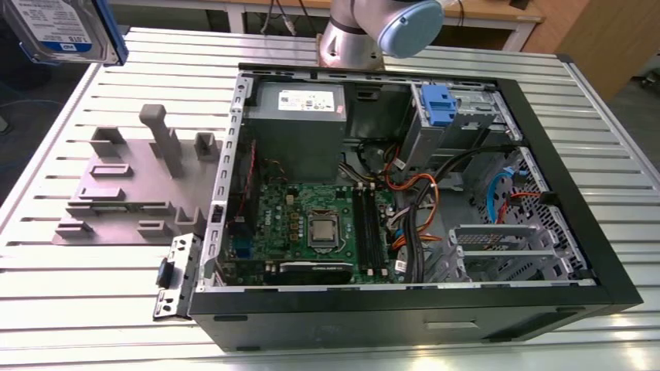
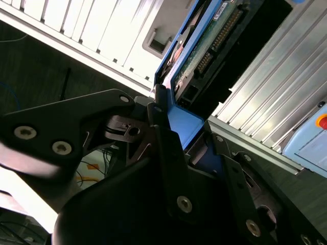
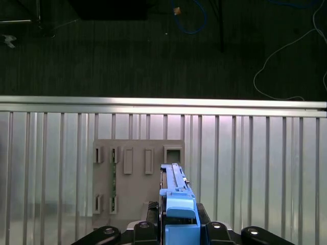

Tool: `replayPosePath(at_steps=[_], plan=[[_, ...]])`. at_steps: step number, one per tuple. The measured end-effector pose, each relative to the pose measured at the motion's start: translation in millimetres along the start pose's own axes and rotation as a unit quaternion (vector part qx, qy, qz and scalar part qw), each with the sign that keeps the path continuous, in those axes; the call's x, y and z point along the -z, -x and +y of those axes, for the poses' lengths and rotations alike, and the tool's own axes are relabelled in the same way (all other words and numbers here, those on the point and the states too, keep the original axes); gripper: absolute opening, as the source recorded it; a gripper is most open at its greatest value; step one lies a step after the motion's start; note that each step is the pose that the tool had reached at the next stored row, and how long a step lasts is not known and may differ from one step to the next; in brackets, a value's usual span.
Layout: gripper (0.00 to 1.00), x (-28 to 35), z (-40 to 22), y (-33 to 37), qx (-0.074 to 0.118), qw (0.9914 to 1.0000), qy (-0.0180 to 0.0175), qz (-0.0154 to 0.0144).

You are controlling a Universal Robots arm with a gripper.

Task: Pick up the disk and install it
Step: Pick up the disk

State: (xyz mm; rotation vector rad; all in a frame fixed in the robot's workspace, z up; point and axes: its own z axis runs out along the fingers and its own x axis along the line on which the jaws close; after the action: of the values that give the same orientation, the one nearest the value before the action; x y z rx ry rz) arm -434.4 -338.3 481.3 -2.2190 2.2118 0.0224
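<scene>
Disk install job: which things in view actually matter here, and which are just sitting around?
In the job:
- disk, held off the table by its blue carrier
- gripper, shut on it
- open computer case, likely where it goes

Lying about:
- grey slotted holder
- power supply
- motherboard
- cables
- slatted table

A robotics lab: a robot arm [image 1: 356,39] stands on a slotted aluminium table [image 1: 598,108] beside an opened computer case [image 1: 413,315].
</scene>
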Motion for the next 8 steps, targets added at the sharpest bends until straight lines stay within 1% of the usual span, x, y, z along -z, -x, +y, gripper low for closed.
replayPosePath(at_steps=[4,8], plan=[[0.36,0.0,0.0,0.0,0.0,1.0,0.0,0.0],[0.36,0.0,-1.6,0.0,0.0,1.0,0.0,0.0]])
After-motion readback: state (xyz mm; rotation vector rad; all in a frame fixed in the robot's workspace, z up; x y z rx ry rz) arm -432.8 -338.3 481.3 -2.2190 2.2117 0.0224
